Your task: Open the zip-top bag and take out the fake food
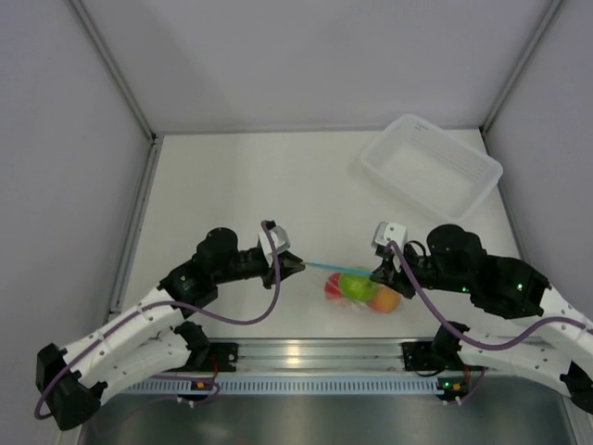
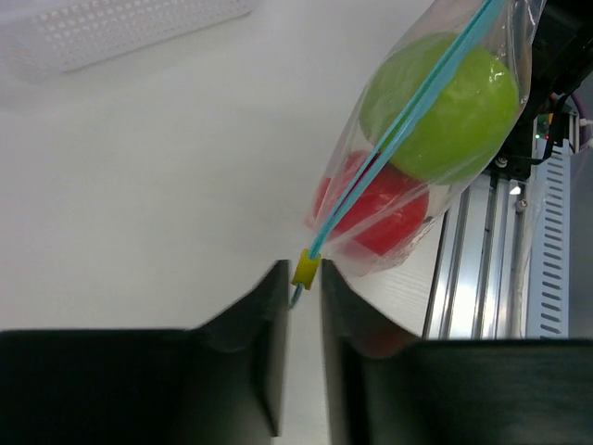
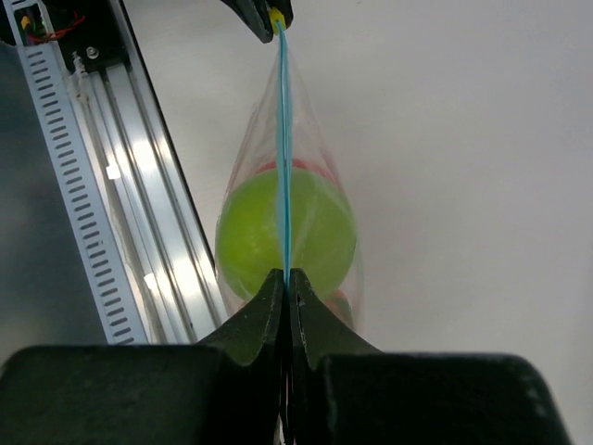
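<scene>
zip-top bag (image 1: 358, 286): zip strip (image 1: 324, 266) taut, long axis L-R

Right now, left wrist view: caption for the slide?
Yellow slider between left gripper's fingertips; bag with green fruit and red fruit stretches away over the table.

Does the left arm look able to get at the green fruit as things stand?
Probably not: the green fruit sits inside the zip-top bag, whose zip strip shows as one line with no gap, stretched between the left gripper at the yellow slider and the shut right gripper.
</scene>
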Controlling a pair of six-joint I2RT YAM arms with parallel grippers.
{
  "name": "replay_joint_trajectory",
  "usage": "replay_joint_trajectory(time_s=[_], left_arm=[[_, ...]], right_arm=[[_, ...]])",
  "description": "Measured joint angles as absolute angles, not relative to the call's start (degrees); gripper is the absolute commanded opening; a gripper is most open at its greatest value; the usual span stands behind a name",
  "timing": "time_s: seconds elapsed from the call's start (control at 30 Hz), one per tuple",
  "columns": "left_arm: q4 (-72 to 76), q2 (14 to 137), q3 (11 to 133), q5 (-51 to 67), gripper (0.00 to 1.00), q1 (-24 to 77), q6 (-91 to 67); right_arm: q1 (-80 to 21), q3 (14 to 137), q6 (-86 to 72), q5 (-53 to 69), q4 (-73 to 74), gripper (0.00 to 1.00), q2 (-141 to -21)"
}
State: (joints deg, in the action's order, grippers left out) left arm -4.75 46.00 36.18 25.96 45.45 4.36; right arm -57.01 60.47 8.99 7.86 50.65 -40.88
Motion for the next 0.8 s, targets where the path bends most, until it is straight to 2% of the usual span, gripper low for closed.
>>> replay_joint_trajectory(time_s=[0.07,0.1,0.13,0.2,0.23,0.4,0.63,0.8], left_arm=[[-5.0,46.0,36.2,26.8,0.51,45.2,4.0],[-5.1,46.0,36.2,27.4,0.62,45.0,3.7],[-5.1,46.0,36.2,28.0,0.79,44.9,3.5],[-5.2,46.0,36.4,28.9,0.85,44.9,2.9],[-5.2,46.3,36.8,29.3,0.97,44.9,2.5],[-4.6,50.0,41.7,29.1,0.97,44.9,0.1],[-2.3,61.1,48.7,30.5,0.87,46.3,-1.2],[-1.0,62.7,48.6,32.2,0.80,50.2,-1.1]], right_arm=[[-57.0,60.4,9.0,8.2,50.6,0.00,-40.6],[-57.0,60.4,9.0,8.4,50.5,0.00,-40.5],[-57.0,60.2,9.0,8.7,50.2,0.00,-40.5],[-57.0,59.2,9.0,9.5,49.5,0.00,-40.6],[-57.0,58.8,9.0,9.8,49.2,0.00,-40.8],[-57.0,57.1,9.0,11.5,48.9,0.00,-44.3],[-57.0,56.9,9.3,13.0,49.0,0.00,-45.3],[-57.0,56.9,9.5,13.4,48.9,0.00,-44.2]])
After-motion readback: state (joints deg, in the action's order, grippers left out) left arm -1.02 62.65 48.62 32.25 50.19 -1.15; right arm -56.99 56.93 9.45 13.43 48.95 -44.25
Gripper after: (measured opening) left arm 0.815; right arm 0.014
